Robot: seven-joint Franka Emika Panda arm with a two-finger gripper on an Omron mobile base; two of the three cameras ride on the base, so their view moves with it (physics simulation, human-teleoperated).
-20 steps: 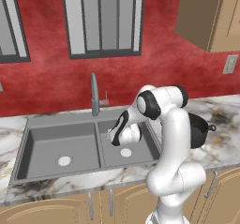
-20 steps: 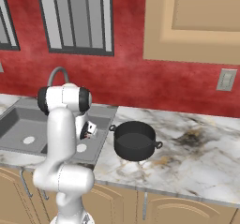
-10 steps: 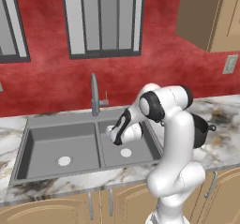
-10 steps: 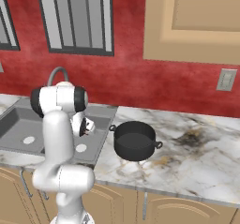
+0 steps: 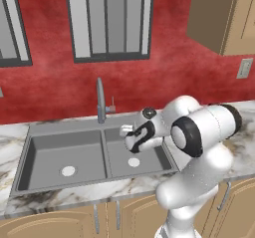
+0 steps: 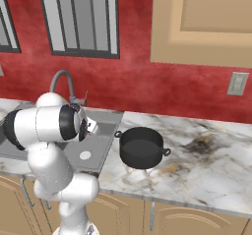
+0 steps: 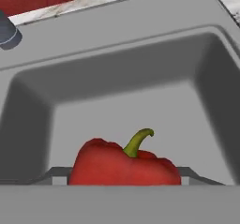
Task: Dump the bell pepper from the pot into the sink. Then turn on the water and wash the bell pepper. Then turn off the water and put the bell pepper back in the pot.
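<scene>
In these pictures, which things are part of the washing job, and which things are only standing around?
Part of the job:
- bell pepper, between the gripper fingers over the sink's right basin
- sink
- pot, on the counter right of the sink
- faucet, no water running

Only standing around:
- window
- wall cabinet
- wall outlet

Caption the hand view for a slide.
Red pepper with a green stem held between the gripper fingers over a grey sink basin, seen from the hand just above it.
</scene>
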